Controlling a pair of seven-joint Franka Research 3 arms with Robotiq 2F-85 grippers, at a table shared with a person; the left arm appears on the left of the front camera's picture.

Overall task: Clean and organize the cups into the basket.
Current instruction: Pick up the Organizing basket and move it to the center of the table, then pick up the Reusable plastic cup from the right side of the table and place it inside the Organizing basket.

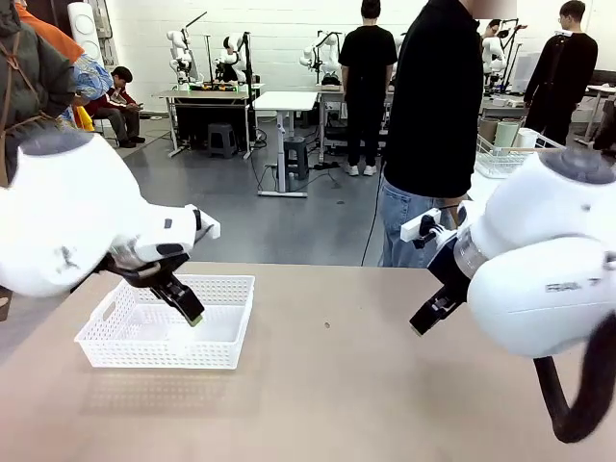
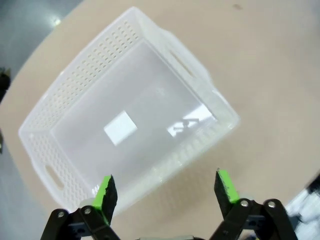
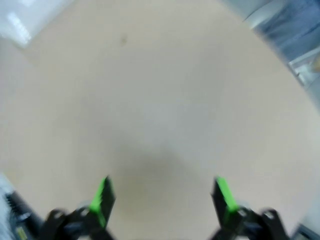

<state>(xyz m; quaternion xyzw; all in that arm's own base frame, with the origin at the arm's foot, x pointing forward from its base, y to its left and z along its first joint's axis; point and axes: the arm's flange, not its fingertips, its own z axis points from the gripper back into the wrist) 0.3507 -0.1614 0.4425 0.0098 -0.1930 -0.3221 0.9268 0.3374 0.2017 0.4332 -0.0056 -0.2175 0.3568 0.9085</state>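
Observation:
The white perforated basket (image 1: 231, 281) sits empty on the left part of the tan table. My left gripper (image 1: 191, 310) hangs high above its near side, open with nothing between its fingers. In the left wrist view the basket (image 2: 90, 57) lies ahead and to the left of the left gripper (image 2: 165, 181), its bottom bare. My right gripper (image 1: 421, 322) hovers open over the right side of the table. In the right wrist view the right gripper (image 3: 162, 185) has only blurred tabletop under it. A pale mint green cup (image 1: 506, 134) stands far back at the right in a white wire basket (image 1: 496, 162).
A person in a black top and jeans (image 1: 438, 115) stands at the far edge of the table, right of centre. The tabletop (image 1: 327, 385) between the basket and my right gripper is bare. Other tables and people fill the room behind.

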